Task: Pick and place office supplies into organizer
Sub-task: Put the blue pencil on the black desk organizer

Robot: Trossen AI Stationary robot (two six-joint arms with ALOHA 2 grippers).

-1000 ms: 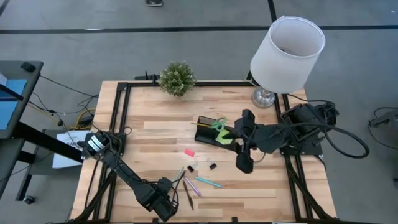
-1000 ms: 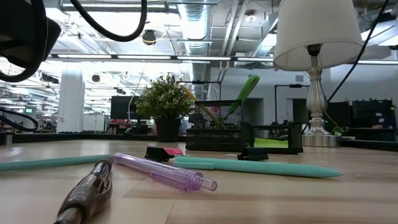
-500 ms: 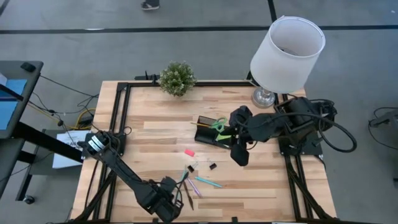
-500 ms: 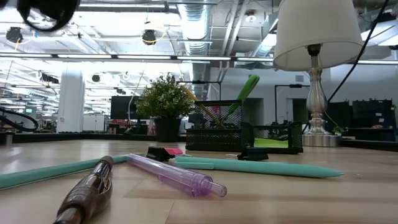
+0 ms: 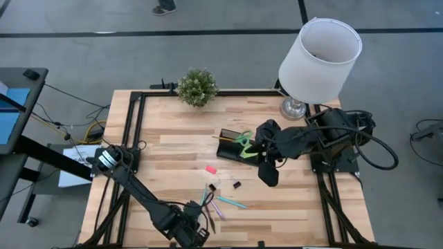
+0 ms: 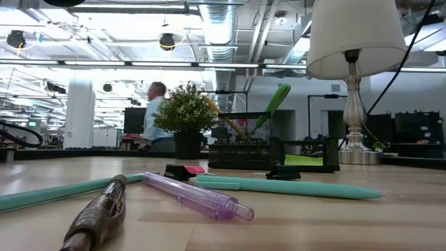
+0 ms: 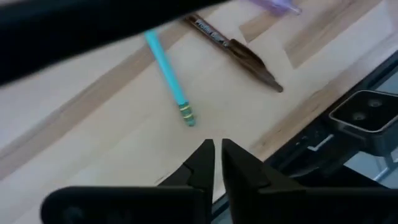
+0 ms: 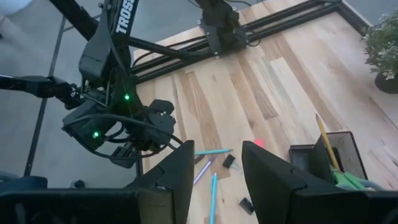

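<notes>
- Left end effector, fingers nearly together and empty, hovered at the bench's near edge beside the teal pen and brown pen.
- Right end effector, fingers apart and empty, hung beside the organizer, where the scissors stood.
- Plant and lamp lined the far edge.

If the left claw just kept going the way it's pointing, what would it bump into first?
Probably the bare table. The left gripper, nearly shut and empty, aims down at wood just short of the teal pen; the brown pen lies beyond. Depth is hard to judge.
</notes>
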